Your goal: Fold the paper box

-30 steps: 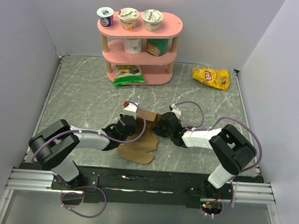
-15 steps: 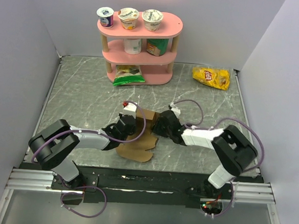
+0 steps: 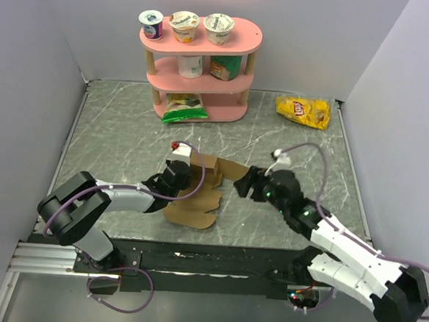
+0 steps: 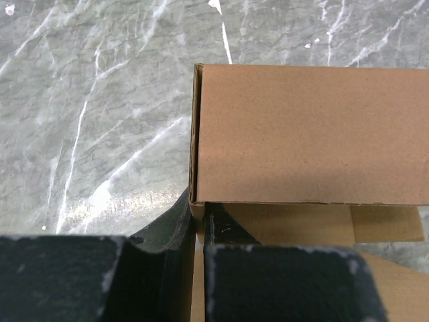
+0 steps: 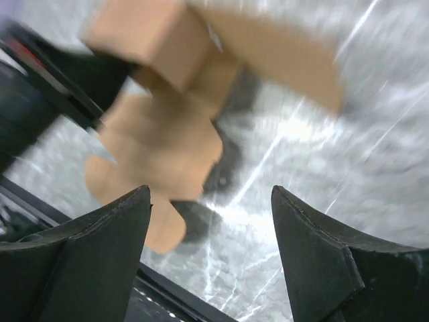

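The paper box (image 3: pixel 197 204) lies on the marble table (image 3: pixel 113 132), just below the centre of the overhead frame. We judge it partly folded: walls stand at its upper end and form a corner, while the rounded tabs toward the bottom edge lie flat and one flap juts out to the right. Our left gripper (image 4: pixel 200 225) is pinched onto the edge of a raised wall. Our right gripper (image 5: pixel 211 194) hangs just right of the box, fingers spread wide, holding nothing. The flat flaps are not yet raised and tucked.
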`<state>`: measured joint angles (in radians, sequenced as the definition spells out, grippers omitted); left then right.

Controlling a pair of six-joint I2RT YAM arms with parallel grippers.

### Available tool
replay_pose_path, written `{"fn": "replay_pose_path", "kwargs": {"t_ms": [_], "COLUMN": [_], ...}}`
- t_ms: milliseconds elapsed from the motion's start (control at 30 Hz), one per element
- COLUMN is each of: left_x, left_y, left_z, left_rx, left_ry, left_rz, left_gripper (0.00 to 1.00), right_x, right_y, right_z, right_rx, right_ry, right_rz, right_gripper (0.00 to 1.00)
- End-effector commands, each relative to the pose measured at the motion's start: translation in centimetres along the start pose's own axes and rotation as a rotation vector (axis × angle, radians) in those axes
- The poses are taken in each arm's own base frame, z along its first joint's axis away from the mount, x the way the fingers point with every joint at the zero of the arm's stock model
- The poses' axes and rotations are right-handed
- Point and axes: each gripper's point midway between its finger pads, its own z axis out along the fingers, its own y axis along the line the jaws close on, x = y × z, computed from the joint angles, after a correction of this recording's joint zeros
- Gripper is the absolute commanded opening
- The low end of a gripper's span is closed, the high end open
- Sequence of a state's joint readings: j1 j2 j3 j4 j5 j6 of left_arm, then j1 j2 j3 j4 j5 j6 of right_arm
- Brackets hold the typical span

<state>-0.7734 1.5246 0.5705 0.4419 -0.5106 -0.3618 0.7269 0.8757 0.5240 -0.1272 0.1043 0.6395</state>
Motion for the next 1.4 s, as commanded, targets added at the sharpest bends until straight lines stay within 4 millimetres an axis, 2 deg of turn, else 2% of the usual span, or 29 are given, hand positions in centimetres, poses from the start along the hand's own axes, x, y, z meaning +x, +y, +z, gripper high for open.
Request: {"fn": "replay_pose_path", "kwargs": {"t_ms": [0, 67, 100, 133, 167, 200, 233, 300, 333, 367, 400, 433, 533, 567, 600, 633, 767, 933, 1067, 1200, 1267, 1367], "left_x": [0.9, 1.0, 0.8, 1.0, 1.0, 0.8, 0.9, 0.8, 0.8, 0.9, 0.9, 0.9, 1.2, 1.3, 1.2, 1.3, 1.4, 1.5, 1.5, 1.6, 1.7, 1.9], "left_y": [0.0, -0.2, -0.2, -0.2, -0.3, -0.3, -0.3, -0.4, -0.4, -0.5, -0.4, -0.5, -0.4, -0.5, -0.5, -0.7, -0.7, -0.6, -0.6, -1.1, -1.1, -1.1], "left_z": [-0.5, -0.5, -0.5, -0.6, -0.6, -0.7, -0.7, -0.8, -0.8, -0.8, -0.8, -0.7, -0.6, -0.5, -0.4, -0.4, -0.1, -0.1, -0.2, -0.4, -0.4, -0.3], "left_rx": [0.03, 0.041, 0.043, 0.046, 0.049, 0.052, 0.056, 0.061, 0.063, 0.062, 0.061, 0.062, 0.051, 0.05, 0.051, 0.055, 0.051, 0.04, 0.043, 0.044, 0.026, 0.011], "left_ry": [0.037, 0.04, 0.036, 0.04, 0.037, 0.034, 0.034, 0.033, 0.033, 0.035, 0.034, 0.035, 0.05, 0.056, 0.055, 0.056, 0.067, 0.069, 0.067, 0.061, 0.062, 0.067], "left_rz": [0.039, 0.038, 0.034, 0.037, 0.037, 0.034, 0.034, 0.031, 0.031, 0.031, 0.031, 0.025, 0.021, 0.02, 0.016, 0.011, 0.012, 0.009, 0.007, 0.019, 0.042, 0.065], "left_gripper": [0.01, 0.01, 0.01, 0.01, 0.01, 0.01, 0.01, 0.01, 0.01, 0.01, 0.01, 0.01, 0.01, 0.01, 0.01, 0.01, 0.01, 0.01, 0.01, 0.01, 0.01, 0.01], "right_x": [-6.7, -9.8, -10.5, -10.9, -12.1, -12.3, -12.4, -12.2, -11.3, -11.6, -11.3, -9.7, -8.0, -6.2, -6.0, -3.8, -0.1, 3.3, 3.8, 4.3, 3.8, 3.5], "right_y": [-0.9, -2.1, -2.6, -3.0, -4.0, -4.8, -5.6, -7.1, -8.1, -8.1, -8.4, -9.2, -8.8, -9.1, -8.3, -7.9, -5.9, -4.2, -2.9, -2.0, -1.4, 0.0], "right_z": [-1.4, -0.8, -0.3, 1.2, 1.8, 2.6, 4.5, 6.3, 8.0, 8.8, 9.5, 10.5, 11.9, 11.9, 12.3, 12.6, 13.6, 13.7, 13.9, 14.6, 14.9, 15.3], "right_rx": [0.068, 0.106, 0.11, 0.094, 0.103, 0.113, 0.12, 0.134, 0.151, 0.13, 0.129, 0.137, 0.088, 0.082, 0.049, 0.04, 0.0, 0.019, 0.037, 0.058, 0.046, -0.048], "right_ry": [-0.121, -0.182, -0.185, -0.17, -0.179, -0.166, -0.135, -0.093, -0.041, -0.047, -0.037, 0.005, 0.027, 0.054, 0.037, 0.077, 0.147, 0.18, 0.162, 0.18, 0.184, 0.192], "right_rz": [-0.041, -0.014, -0.01, -0.002, 0.018, 0.021, 0.025, 0.031, 0.042, 0.04, 0.046, 0.061, 0.136, 0.164, 0.201, 0.208, 0.239, 0.36, 0.445, 0.437, 0.43, 0.373], "right_gripper": [0.79, 0.8, 0.8, 0.8, 0.8, 0.8, 0.8, 0.79, 0.78, 0.77, 0.77, 0.77, 0.74, 0.74, 0.74, 0.74, 0.73, 0.72, 0.72, 0.72, 0.72, 0.76]}}
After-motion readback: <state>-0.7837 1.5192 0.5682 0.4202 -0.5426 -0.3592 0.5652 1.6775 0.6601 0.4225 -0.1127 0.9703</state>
